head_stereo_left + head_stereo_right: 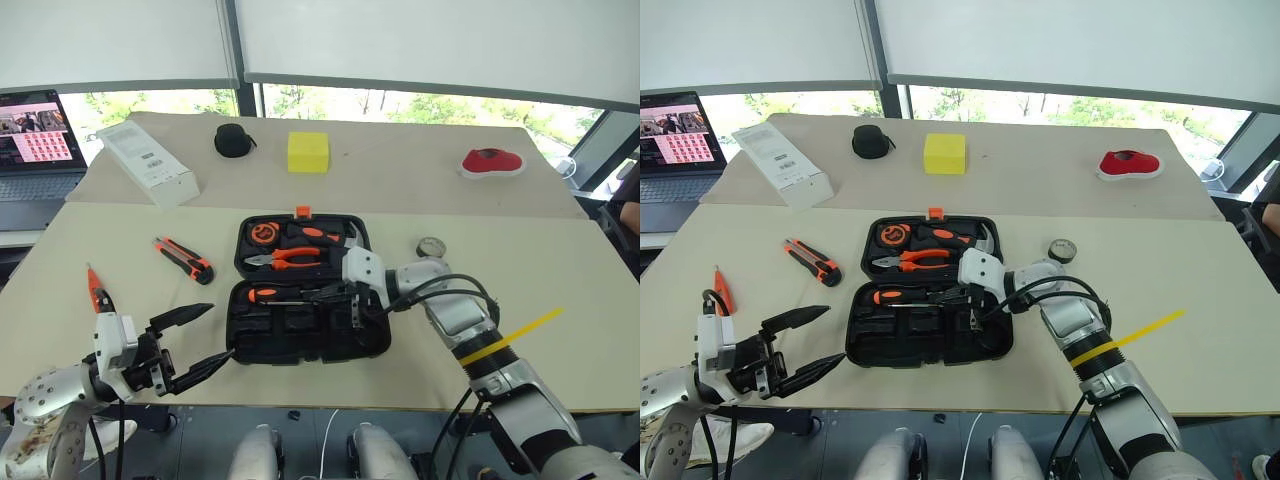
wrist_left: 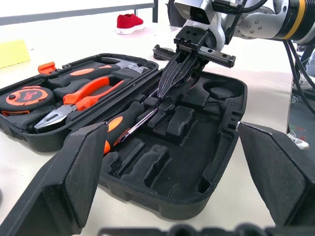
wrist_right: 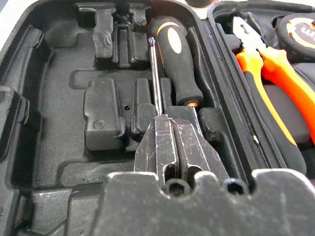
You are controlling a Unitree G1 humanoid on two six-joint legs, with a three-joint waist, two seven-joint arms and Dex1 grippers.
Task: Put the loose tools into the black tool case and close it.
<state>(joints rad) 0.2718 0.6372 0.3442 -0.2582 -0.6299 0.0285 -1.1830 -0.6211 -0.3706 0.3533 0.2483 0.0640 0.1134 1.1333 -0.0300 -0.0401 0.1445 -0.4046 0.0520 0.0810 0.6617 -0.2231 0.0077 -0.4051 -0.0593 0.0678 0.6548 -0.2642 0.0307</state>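
The black tool case [image 1: 370,335] lies open at the middle of the table. In its near half one orange-and-black screwdriver [image 3: 177,64] rests in a recess. My right gripper [image 1: 352,300] hangs over that half, shut on the thin shaft of a second screwdriver [image 3: 155,73], whose tip points along the case; its handle is hidden. My left gripper [image 1: 220,331] is open with nothing in it, just off the case's front left corner. Left of the case lie the utility knife [image 1: 184,259] and the short tester screwdriver [image 1: 97,290]. A tape roll [image 1: 431,247] sits to the case's right.
Pliers [image 1: 285,257], a tape measure [image 1: 262,233] and a hammer [image 1: 320,235] fill the case's far half. On the back table stand a white box [image 1: 150,160], a round black pouch [image 1: 233,140], a yellow block [image 1: 308,152] and a red shoe [image 1: 492,161]. A laptop [image 1: 35,140] is far left.
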